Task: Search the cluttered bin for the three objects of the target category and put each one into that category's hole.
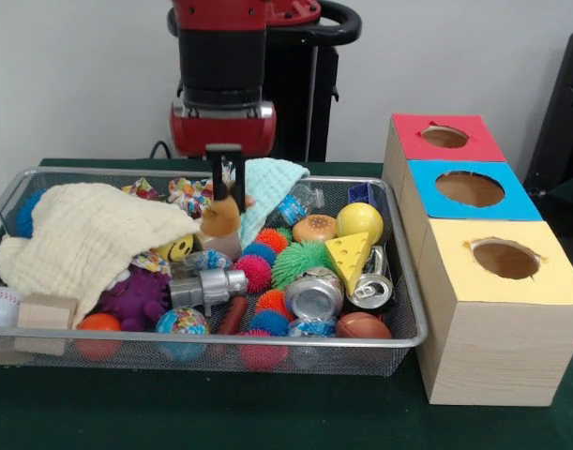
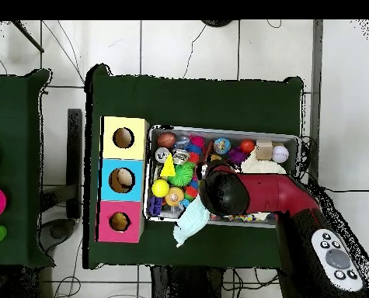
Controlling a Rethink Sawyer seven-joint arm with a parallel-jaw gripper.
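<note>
A wire mesh bin [image 1: 399,281] is packed with toys. My gripper [image 1: 226,186] hangs low over its back middle, holding a brown toy [image 1: 220,219]. Around it lie a cream cloth [image 1: 89,234], a light blue cloth [image 1: 267,183], two crushed cans [image 1: 314,295], a cheese wedge [image 1: 350,253], a yellow ball [image 1: 360,221], a burger toy [image 1: 314,227] and several spiky balls [image 1: 300,261]. In the overhead view my arm [image 2: 253,194] covers the gripper and the bin's near side [image 2: 226,132].
Three wooden boxes stand beside the bin, each with a round hole on top: red [image 1: 445,137], blue [image 1: 470,188], yellow [image 1: 505,259]. From above they show as yellow [image 2: 123,137], blue [image 2: 122,180], red [image 2: 120,222]. A baseball [image 1: 0,305] and wood block [image 1: 47,314] fill the bin's corner.
</note>
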